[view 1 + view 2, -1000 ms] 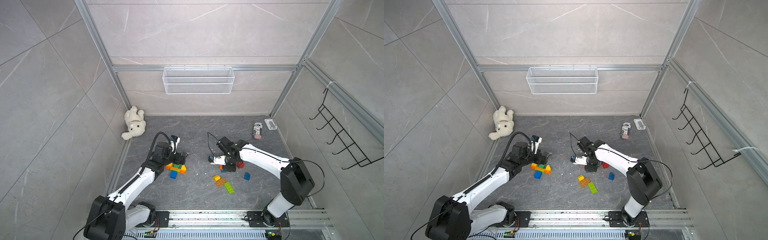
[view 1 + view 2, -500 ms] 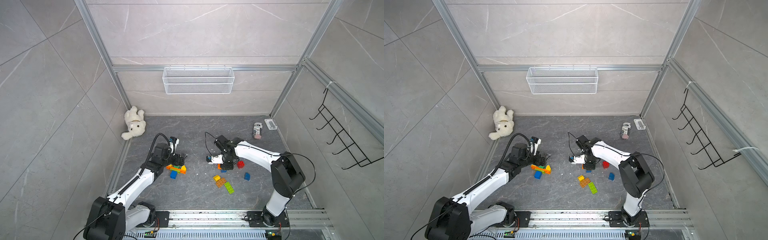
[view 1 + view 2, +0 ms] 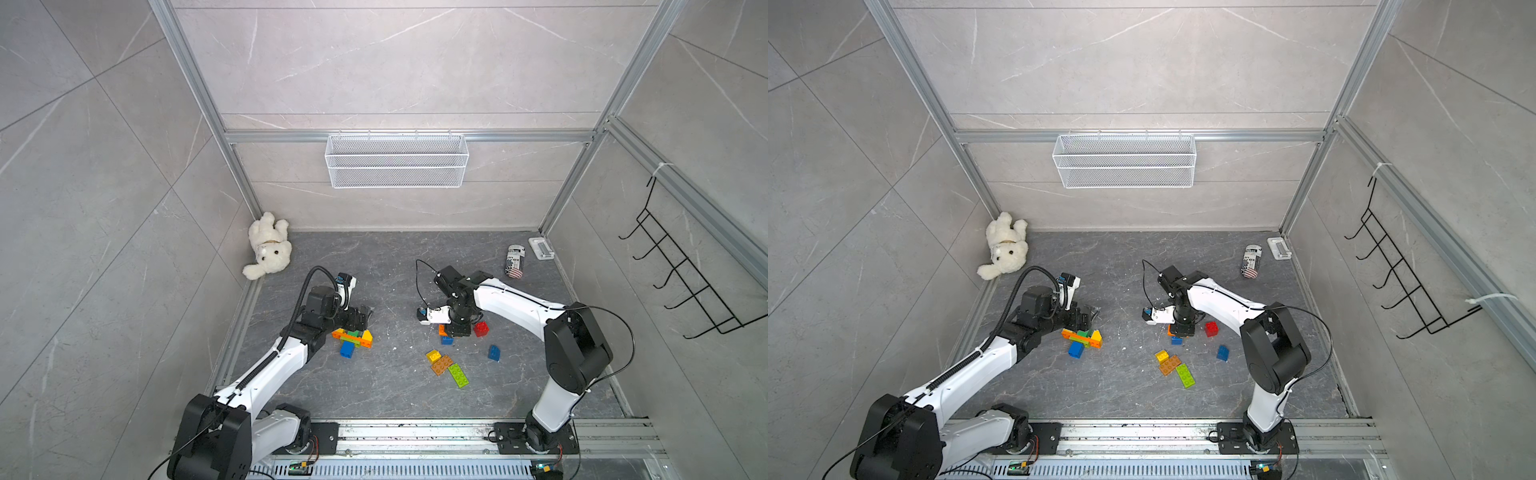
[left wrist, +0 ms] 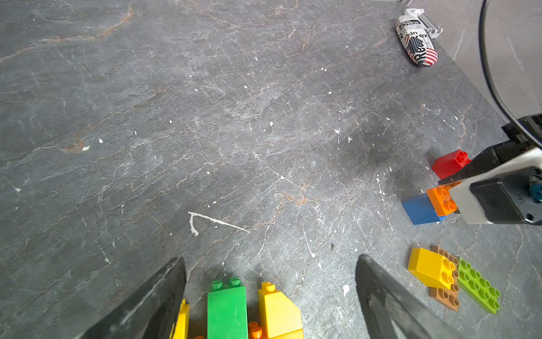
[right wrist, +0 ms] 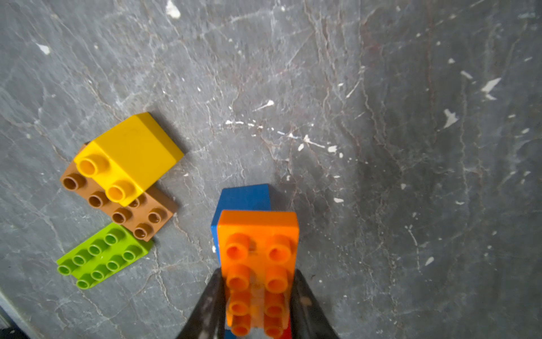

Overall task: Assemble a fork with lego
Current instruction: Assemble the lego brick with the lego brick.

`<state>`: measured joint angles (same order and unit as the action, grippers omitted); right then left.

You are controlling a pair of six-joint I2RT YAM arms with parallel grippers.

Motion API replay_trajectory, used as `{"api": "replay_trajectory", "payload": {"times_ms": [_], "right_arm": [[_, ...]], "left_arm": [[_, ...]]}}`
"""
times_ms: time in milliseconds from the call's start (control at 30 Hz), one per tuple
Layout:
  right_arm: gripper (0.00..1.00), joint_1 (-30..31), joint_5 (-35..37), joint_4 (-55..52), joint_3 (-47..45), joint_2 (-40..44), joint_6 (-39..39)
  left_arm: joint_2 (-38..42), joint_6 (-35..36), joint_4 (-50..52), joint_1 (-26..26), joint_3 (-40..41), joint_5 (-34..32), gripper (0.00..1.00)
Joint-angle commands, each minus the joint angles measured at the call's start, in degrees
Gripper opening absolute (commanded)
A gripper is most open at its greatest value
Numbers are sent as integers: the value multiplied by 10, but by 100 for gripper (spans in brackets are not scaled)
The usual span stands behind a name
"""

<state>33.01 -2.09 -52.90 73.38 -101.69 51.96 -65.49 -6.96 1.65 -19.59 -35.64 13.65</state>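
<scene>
A partial lego build [image 3: 352, 337] of orange, green, yellow and blue bricks lies on the floor. My left gripper [image 3: 365, 312] hovers open just behind it. In the left wrist view its green brick [image 4: 226, 308] and yellow sloped brick [image 4: 277, 311] sit between the wide-apart fingers of that gripper [image 4: 269, 281]. My right gripper [image 5: 258, 302] is shut on an oblong orange brick [image 5: 258, 258], held low over a blue brick [image 5: 243, 198]. In both top views this pair sits at mid-floor [image 3: 444, 334] [image 3: 1174, 336]. Yellow [image 3: 433, 355], brown [image 3: 441, 365] and lime [image 3: 458, 375] bricks lie nearer the front.
A red brick [image 3: 481, 328] and a blue sloped brick [image 3: 493, 352] lie right of the right gripper. A teddy bear [image 3: 268, 247] sits in the back left corner. A printed can [image 3: 515, 261] and a small white part [image 3: 541, 248] are at the back right. A wire basket [image 3: 397, 160] hangs on the back wall.
The right arm has shifted slightly while keeping its hold on the orange brick. The left arm has stayed almost still, with its gripper open.
</scene>
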Motion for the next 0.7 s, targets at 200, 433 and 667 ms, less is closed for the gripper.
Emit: {"api": "replay_trajectory", "payload": {"times_ms": [200,433,667], "right_arm": [[21,4,-36,-2,-34,-13,7],[21,4,-22,25,-63,1,33],[20,44,8,3,-39,-49,42]], "left_arm": [[-14,7,-17,5,-3,20,93],[-2,6,-16,9,0,30,93],[10,-4,-18,11,8,45,92]]}}
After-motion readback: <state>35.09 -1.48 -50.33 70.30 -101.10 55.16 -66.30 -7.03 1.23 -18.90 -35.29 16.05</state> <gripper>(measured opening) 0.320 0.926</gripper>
